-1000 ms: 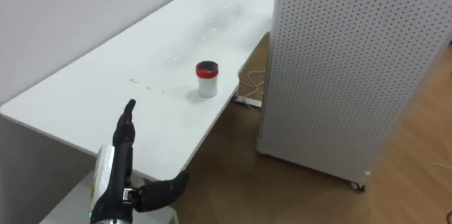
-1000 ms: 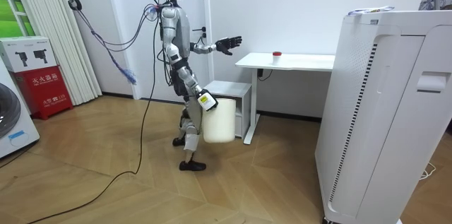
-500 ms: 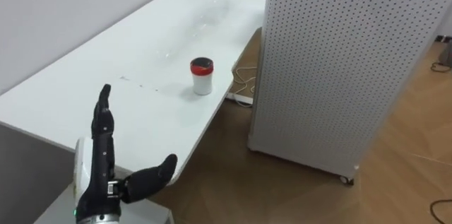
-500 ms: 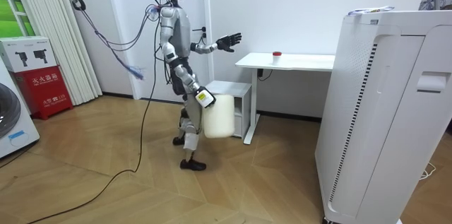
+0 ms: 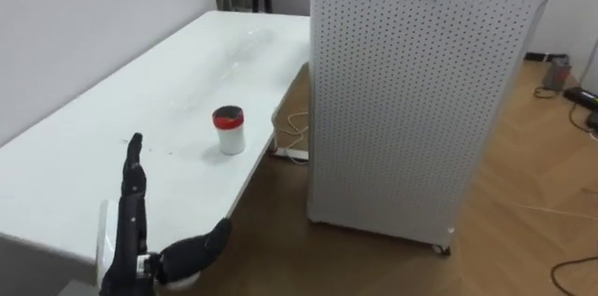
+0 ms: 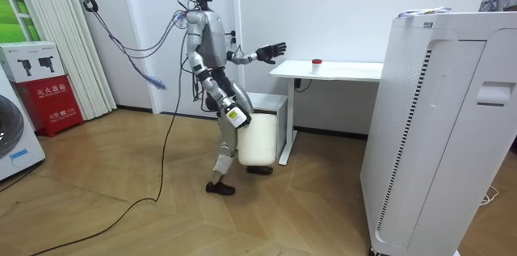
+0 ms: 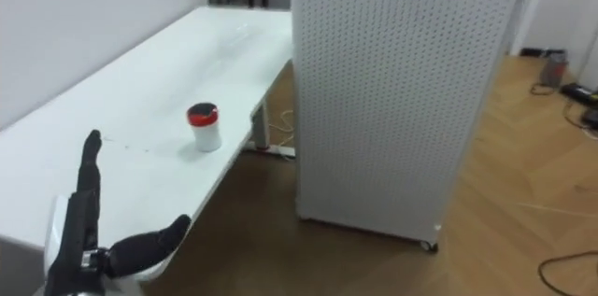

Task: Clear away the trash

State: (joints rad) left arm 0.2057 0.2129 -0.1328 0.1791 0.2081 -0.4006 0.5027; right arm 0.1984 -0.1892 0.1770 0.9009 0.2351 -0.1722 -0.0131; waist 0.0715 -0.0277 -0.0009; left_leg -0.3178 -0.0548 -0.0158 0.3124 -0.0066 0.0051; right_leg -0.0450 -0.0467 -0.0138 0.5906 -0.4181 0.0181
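A small white cup with a red lid (image 5: 228,129) stands upright on the white table (image 5: 103,156), near its right edge. My left hand (image 5: 134,226) is raised over the table's near end, open, fingers straight ahead and thumb out to the right, well short of the cup. In the room view I stand at the table's end (image 6: 339,69), mid-step, left hand (image 6: 271,50) held out toward the cup (image 6: 317,62). My right hand (image 6: 233,115) hangs at my side and carries a white bin (image 6: 257,139) off the floor.
A tall white perforated cabinet (image 5: 420,100) stands on castors right of the table, with a narrow strip of wood floor between. White cables (image 5: 291,133) lie on the floor there. A low white cupboard (image 6: 273,109) sits beside the table leg. A wall runs along the table's left.
I have stepped toward the table, so the eye view has shifted. The bin has swung forward with my right hand. My left hand stays raised and open.
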